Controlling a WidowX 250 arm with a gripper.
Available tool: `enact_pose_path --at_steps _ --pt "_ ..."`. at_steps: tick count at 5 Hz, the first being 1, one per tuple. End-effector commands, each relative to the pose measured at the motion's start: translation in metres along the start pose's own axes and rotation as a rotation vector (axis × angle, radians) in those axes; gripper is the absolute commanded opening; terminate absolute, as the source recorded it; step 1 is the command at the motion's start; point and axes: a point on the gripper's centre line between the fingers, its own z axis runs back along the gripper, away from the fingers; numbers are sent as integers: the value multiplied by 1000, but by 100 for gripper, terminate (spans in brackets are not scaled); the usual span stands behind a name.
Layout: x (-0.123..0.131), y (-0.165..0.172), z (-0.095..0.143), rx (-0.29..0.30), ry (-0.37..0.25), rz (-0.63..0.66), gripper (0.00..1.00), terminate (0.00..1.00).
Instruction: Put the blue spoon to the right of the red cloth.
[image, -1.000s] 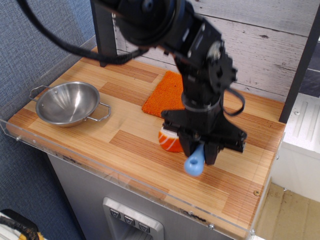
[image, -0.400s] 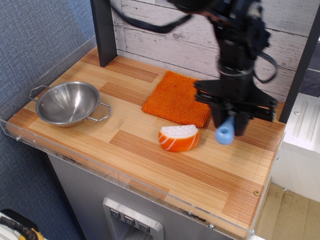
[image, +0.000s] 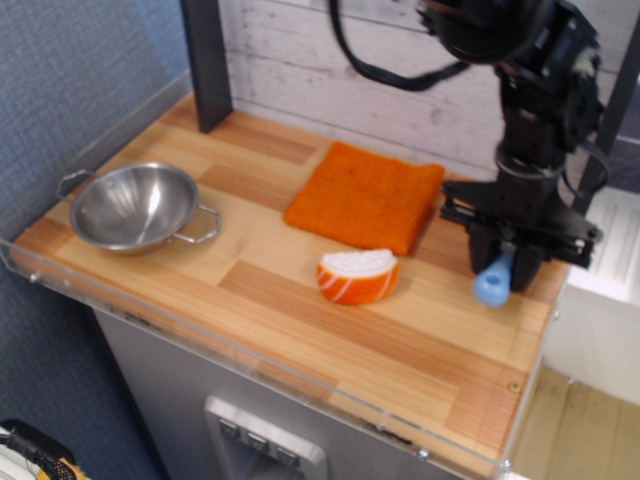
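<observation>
The red cloth lies flat at the back middle of the wooden counter. My gripper hangs over the counter's right side, to the right of the cloth, and is shut on the blue spoon. The spoon's light-blue end sticks out below the fingers, just above the wood. Its grey bowl is hidden between the jaws.
An orange-and-white sushi-like toy sits in front of the cloth. A steel bowl with two handles stands at the left. A black post rises at the back left. The counter's right edge is close to the gripper.
My gripper has carried the blue spoon from in front of the sushi-like toy rightward and back, past the cloth's right edge. The cloth and toy are now uncovered.
</observation>
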Motion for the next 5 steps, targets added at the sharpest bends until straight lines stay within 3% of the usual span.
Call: enact_pose_path --at_steps 1,5 --pt "23 -3 -4 7 -35 21 0 0" --pt "28 26 4 31 -50 99 0 0"
